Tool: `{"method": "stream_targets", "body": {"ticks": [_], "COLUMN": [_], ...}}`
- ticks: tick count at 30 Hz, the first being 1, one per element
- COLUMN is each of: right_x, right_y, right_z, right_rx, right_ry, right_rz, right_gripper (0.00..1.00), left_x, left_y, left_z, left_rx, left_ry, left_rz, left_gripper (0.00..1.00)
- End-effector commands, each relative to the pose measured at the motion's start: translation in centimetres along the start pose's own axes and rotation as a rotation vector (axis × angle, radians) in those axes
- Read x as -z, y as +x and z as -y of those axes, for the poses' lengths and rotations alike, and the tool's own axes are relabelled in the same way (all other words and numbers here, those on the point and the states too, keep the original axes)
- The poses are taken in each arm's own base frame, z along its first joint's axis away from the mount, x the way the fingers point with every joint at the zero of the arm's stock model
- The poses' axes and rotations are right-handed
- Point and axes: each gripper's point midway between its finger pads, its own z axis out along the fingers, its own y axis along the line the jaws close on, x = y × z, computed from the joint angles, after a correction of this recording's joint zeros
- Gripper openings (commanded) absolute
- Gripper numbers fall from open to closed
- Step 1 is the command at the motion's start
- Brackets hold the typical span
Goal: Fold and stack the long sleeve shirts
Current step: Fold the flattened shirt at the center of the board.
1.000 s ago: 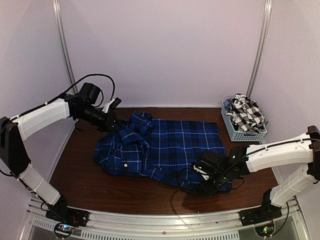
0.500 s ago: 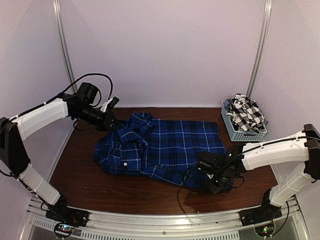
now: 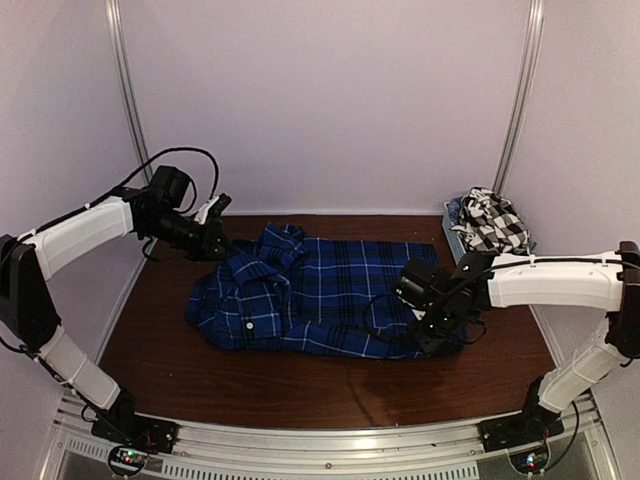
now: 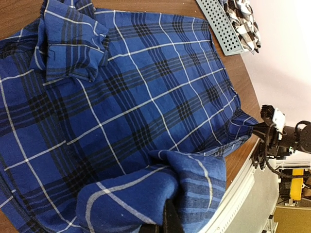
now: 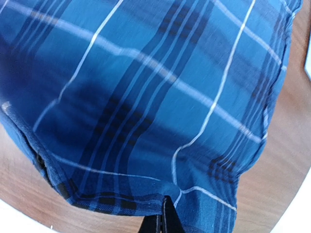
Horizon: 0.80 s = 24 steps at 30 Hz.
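One blue plaid shirt point(image 3: 330, 285) lies spread on the table point(image 3: 170, 370). Right end effector point(image 3: 431, 333) grips its hem at 4 o'clock; left end effector point(image 3: 224, 247) grips its edge at 10 o'clock. One black-and-white shirt point(image 3: 492, 222) fills one basket point(image 3: 451, 230) at 2 o'clock

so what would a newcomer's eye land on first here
The royal-blue plaid shirt spread across the middle of the dark wooden table dominates. Both arms pinch it: the left gripper is shut on its far left edge, the right gripper on its near right edge. At the far right, a black-and-white check shirt is heaped in a small grey basket.
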Motion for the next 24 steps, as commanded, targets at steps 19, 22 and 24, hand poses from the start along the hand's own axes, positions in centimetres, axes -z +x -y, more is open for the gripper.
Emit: {"method": "stream_targets", "body": {"ticks": [19,22,24], "right_x": [-4.5,-5.4,-6.1], "right_y": [-9.6,-10.1,-10.4], "right_z": [5.9,6.3,6.8], "right_rx": [0.014,0.013,0.007], "right_ry": [0.071,0.083,0.102], "right_rz": [-0.013,-0.025,-0.033], "right_gripper": [0.08,0.12,0.14], "left_x": [-0.6,-1.1,-1.5], "left_y": [-3.8,-3.5,-3.4], "left_z": [-5.3,-5.8,-6.2], "left_rx": [0.018,0.028,0.032], "left_ry": [-0.116,-0.122,-0.128], "left_rz": [0.037,0.022,0.014], "left_gripper": [0.00,0.00,0.00]}}
